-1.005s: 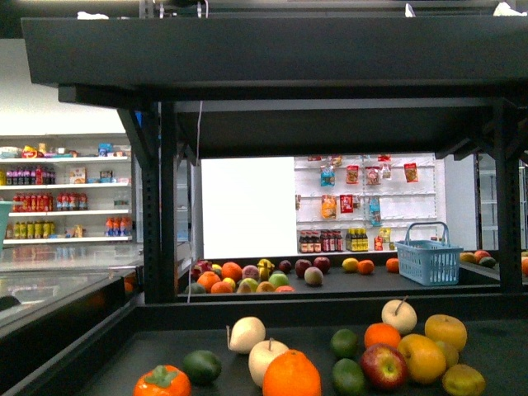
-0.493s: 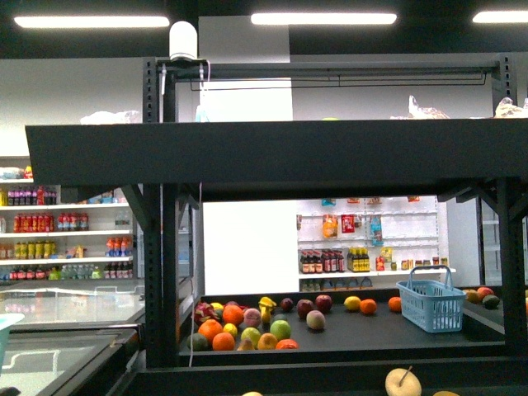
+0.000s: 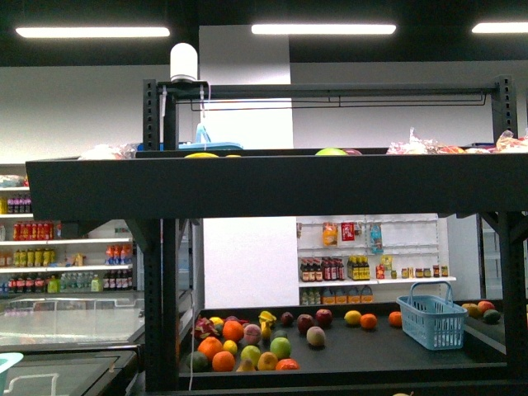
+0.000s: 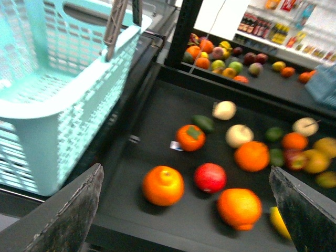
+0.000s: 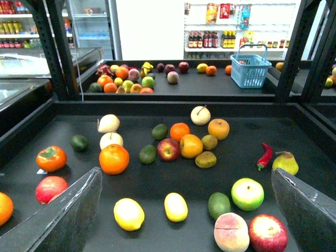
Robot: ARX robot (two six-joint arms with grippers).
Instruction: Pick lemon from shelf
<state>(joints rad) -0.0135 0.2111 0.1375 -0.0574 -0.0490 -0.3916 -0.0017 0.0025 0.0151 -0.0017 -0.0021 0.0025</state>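
Note:
The shelf point(image 3: 247, 186) is a black metal rack with wide dark tiers. In the right wrist view a small yellow oval lemon point(image 5: 176, 207) lies on the dark tier point(image 5: 157, 184), with a slightly larger yellow fruit point(image 5: 128, 213) beside it. My right gripper point(image 5: 185, 173) is open and empty above the tier, with both yellow fruits between its fingers' lines. My left gripper point(image 4: 185, 176) is open and empty over the same tier point(image 4: 157, 121), above oranges and a red apple. A yellow fruit point(image 4: 281, 223) is half hidden behind one left finger. Neither arm shows in the front view.
A pale turquoise basket point(image 4: 52, 89) hangs close beside the left gripper. Near the lemon lie a green fruit point(image 5: 219, 205), a green apple point(image 5: 247, 193), a peach point(image 5: 231, 232), a red chili point(image 5: 265, 156) and a pear point(image 5: 286, 163). A blue basket point(image 5: 250, 70) stands on the far tier.
The front view has risen: the upper tier has sunk lower in the picture, the near fruit tier has dropped out of the bottom, and ceiling lights now show.

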